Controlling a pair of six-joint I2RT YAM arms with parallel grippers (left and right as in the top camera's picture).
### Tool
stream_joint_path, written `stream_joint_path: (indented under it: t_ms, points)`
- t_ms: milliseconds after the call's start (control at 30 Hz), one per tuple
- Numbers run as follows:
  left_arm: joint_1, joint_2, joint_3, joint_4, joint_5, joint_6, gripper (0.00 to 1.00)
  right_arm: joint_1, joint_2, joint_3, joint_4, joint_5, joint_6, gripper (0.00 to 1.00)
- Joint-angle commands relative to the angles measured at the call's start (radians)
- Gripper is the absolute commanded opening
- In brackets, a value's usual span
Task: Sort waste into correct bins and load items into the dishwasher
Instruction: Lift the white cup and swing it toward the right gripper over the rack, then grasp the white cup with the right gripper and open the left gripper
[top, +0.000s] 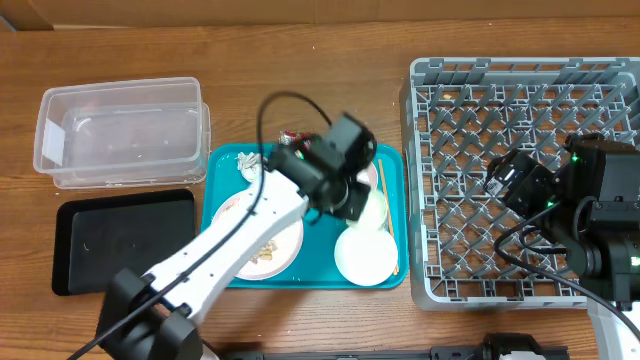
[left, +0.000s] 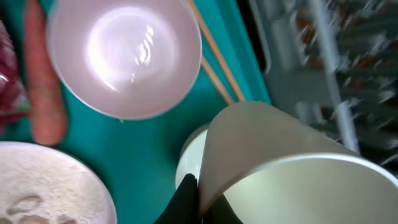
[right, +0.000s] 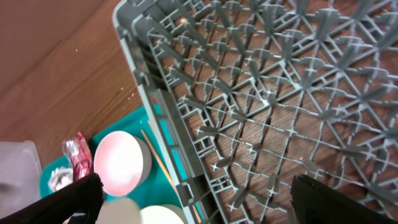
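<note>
Left gripper (top: 355, 198) is pinching the wall of a cream bowl (left: 280, 155) at the teal tray's (top: 222, 165) right side. Right gripper (top: 508, 178), fingers spread wide, is hovering over the grey dish rack (top: 470, 100), right of the tray.

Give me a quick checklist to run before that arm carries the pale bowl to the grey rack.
1. Left gripper shut on the cream bowl rim: ok.
2. Cream bowl free of the white bowl under it: cannot tell.
3. Chopsticks clear of the cream bowl: cannot tell, their ends hide behind it.
4. Dish rack has room, no dishes seen in it: ok.
5. Right gripper away from the drop path: not ok, it hangs open over the rack.
</note>
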Motion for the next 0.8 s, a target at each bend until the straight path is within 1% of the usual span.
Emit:
stream_joint_path:
  t_ms: [0,67,167,233,267,300,367,433,533,600,767]
  points:
    - [0.063,-0.035,0.143,-0.059,0.109,0.049,0.04,-0.005,-0.005,0.028,0.010,-0.133,-0.137,1.00]
    - [0.116,-0.035,0.185,-0.063,0.274,0.093,0.04,-0.005,-0.005,0.028,0.026,-0.279,-0.242,1.00]
    - [0.214,-0.035,0.204,-0.016,0.590,0.145,0.04,-0.005,-0.005,0.028,0.067,-0.518,-0.350,0.98]
    - [0.286,-0.034,0.204,0.020,0.798,0.165,0.04,-0.005,-0.005,0.028,0.116,-0.676,-0.375,0.96]
    - [0.311,-0.033,0.204,0.033,0.865,0.178,0.04,-0.005,-0.005,0.028,0.143,-0.735,-0.375,0.95]
    - [0.341,-0.033,0.204,0.051,0.962,0.196,0.04,-0.005,-0.005,0.028,0.175,-0.796,-0.376,0.94]
    - [0.382,-0.033,0.204,0.081,1.088,0.200,0.04,-0.005,-0.005,0.028,0.249,-0.917,-0.375,0.93]
    - [0.407,-0.033,0.204,0.106,1.172,0.200,0.04,-0.004,-0.005,0.028,0.350,-1.057,-0.375,0.91]
    - [0.409,-0.033,0.204,0.144,1.266,0.199,0.04,-0.002,-0.003,0.028,0.477,-1.183,-0.343,0.90]
    - [0.388,-0.033,0.204,0.184,1.345,0.198,0.04,0.001,0.000,0.028,0.534,-1.194,-0.299,0.90]
    - [0.347,-0.033,0.204,0.195,1.352,0.192,0.04,0.010,0.024,0.028,0.511,-1.183,-0.283,0.89]
